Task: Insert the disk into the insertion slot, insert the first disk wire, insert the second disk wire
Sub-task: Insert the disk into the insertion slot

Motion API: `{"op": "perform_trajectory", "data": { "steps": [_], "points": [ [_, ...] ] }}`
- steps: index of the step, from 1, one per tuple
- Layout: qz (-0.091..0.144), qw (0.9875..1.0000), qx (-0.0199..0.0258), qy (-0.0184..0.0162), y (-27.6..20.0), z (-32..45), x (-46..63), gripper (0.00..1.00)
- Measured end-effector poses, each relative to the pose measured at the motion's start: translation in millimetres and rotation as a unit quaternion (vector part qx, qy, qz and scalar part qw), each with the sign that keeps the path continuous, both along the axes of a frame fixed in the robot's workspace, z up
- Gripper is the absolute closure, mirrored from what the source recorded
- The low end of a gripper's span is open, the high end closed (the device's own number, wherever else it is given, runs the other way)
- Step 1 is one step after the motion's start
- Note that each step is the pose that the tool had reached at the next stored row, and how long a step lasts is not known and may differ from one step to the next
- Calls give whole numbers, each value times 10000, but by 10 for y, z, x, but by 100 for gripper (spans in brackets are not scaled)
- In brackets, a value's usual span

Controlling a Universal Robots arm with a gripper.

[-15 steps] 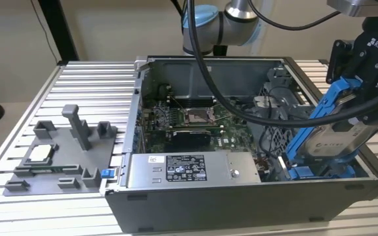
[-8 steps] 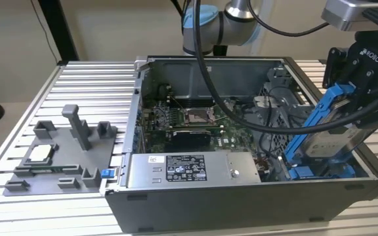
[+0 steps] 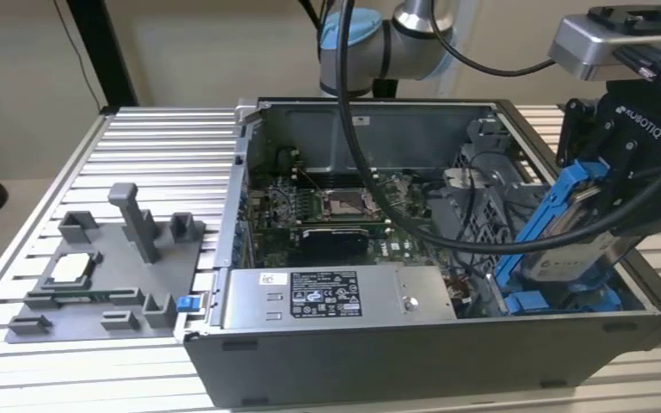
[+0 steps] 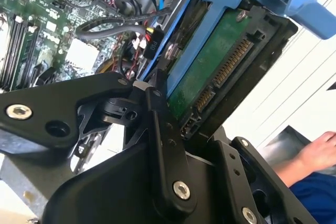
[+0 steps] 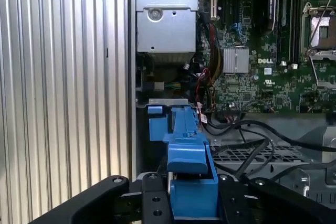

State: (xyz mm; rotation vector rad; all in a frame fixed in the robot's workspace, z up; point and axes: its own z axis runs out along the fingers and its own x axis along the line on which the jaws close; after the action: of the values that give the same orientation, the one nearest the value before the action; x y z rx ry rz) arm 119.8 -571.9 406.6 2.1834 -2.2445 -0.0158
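My gripper [image 3: 602, 211] is shut on the disk [image 3: 568, 254], a grey drive with a white label in a bright blue carrier. The disk hangs steeply tilted over the front corner of the open computer case, at the exterior view's right. Its lower end is down at the blue rails of the insertion slot [image 3: 551, 303]. In the second wrist view the disk [image 4: 212, 61] shows its green board and connector edge between the black fingers [image 4: 164, 135]. The first wrist view looks along the carrier [image 5: 190, 174] toward the slot's blue tabs [image 5: 156, 123]. Loose black and red wires [image 5: 231, 127] lie beside the bay.
The case [image 3: 423, 361] stands on a slatted aluminium table [image 3: 158, 138], with the silver power-supply box [image 3: 330, 297] along its near wall and the motherboard [image 3: 342, 206] inside. A grey fixture [image 3: 113, 275] sits at the exterior view's left. A person's hand [image 4: 319, 153] is near the case.
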Motion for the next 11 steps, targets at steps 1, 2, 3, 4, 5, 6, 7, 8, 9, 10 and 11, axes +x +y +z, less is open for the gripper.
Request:
{"op": "perform_trajectory", "data": {
  "steps": [1,2,3,4,5,6,7,8,9,10,11],
  "points": [
    [0,10000,0,0,0,-13,0,100],
    [0,10000,2,-1,1,-27,0,100],
    [0,10000,1,-1,1,-39,0,100],
    [0,10000,0,-1,1,-53,0,100],
    [0,10000,1,-1,2,-76,0,100],
    [0,10000,1,-1,3,-91,0,100],
    [0,10000,2,-1,3,-105,0,100],
    [0,10000,1,-1,3,-119,0,100],
    [0,10000,1,-1,3,-131,0,100],
    [0,10000,1,-1,3,-145,0,100],
    [0,10000,2,-1,3,-159,0,100]
  ]
}}
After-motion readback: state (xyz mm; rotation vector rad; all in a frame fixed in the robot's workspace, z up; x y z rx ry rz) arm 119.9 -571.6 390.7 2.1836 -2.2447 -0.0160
